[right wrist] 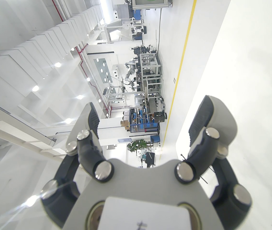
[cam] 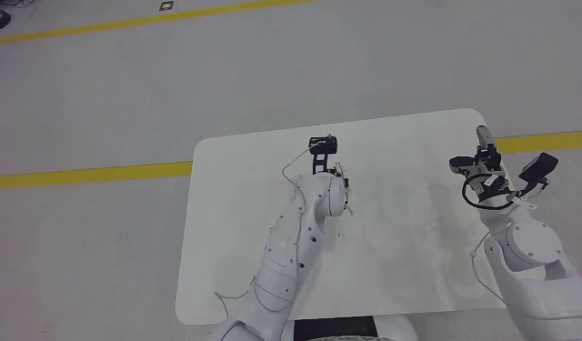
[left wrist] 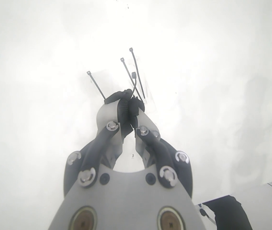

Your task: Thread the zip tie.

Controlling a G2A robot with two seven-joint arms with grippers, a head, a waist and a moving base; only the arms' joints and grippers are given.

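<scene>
Over white table [cam: 409, 250], left gripper [left wrist: 128, 101] pinches zip tie [left wrist: 135, 83]; right gripper [right wrist: 149, 104] gapes.

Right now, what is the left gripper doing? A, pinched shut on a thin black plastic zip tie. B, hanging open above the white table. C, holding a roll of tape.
A: the left gripper is closed on a thin black plastic zip tie, whose head sticks out beyond it.

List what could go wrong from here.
1. The left gripper looks shut on one curved zip tie, with three loose ties right beside it; lifting may drag a neighbour along.
2. The right gripper is open at the edge of the table, pointing away; it must turn far to help thread, risking misalignment.
</scene>
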